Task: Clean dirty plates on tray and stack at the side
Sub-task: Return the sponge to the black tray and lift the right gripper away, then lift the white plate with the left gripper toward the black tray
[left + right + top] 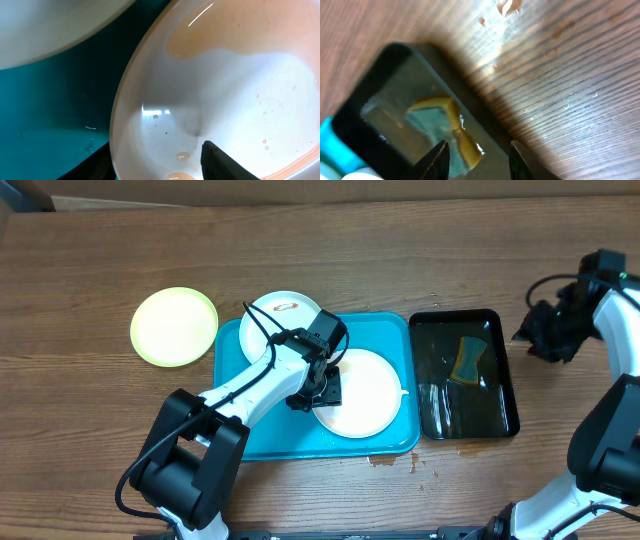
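Straddling the rim of the white plate (pixel 240 90), the left gripper (pixel 156 150) stands fingers apart; the right gripper (pixel 479 149) gapes, empty.

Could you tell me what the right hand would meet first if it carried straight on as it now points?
Most likely the yellow-and-teal sponge in the black tray: the wrist view shows it in line between the fingers of the right hand. Depth is unclear, so the tray's rim might come first.
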